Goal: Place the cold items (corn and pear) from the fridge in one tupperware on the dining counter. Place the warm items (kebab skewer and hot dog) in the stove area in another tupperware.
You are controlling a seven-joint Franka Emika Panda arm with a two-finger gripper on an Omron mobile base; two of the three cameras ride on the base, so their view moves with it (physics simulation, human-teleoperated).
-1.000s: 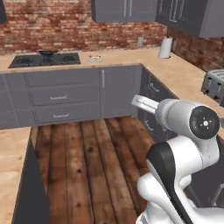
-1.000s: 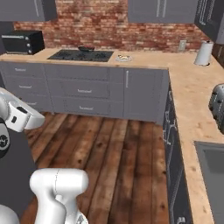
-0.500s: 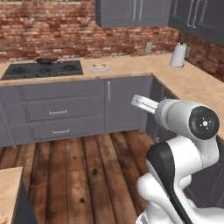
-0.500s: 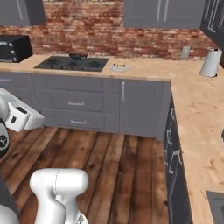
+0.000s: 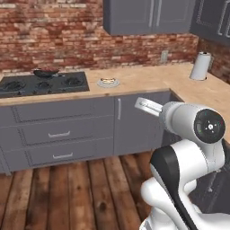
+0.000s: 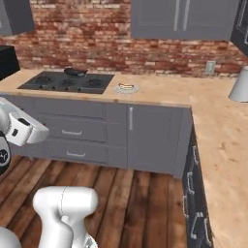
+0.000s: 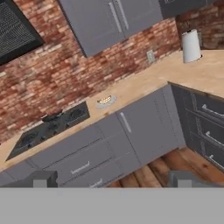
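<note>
The hot dog (image 5: 107, 81) (image 6: 126, 86) (image 7: 105, 100), a tan bun with a red sausage, lies on a small plate on the wood counter just right of the stove (image 5: 42, 84) (image 6: 68, 82) (image 7: 48, 129). A dark pan (image 5: 45, 72) (image 6: 75, 71) (image 7: 52, 117) sits on a back burner; I cannot tell whether the kebab skewer is in it. My gripper (image 7: 113, 179) is open with nothing between its fingers, held in the air well short of the counter and facing it. The corn, pear, fridge, tupperware and dining counter are out of view.
A paper towel roll (image 5: 200, 66) (image 6: 240, 83) (image 7: 190, 46) stands in the counter's right corner. Grey cabinets and drawers (image 5: 58, 134) line the front, and the counter turns along the right side (image 6: 218, 140). Wooden floor (image 6: 126, 193) lies between me and the cabinets.
The base has moved, so both base views shifted: the stove counter and corner now look closer and more central. The arm holds the same pose and the gripper stays open.
</note>
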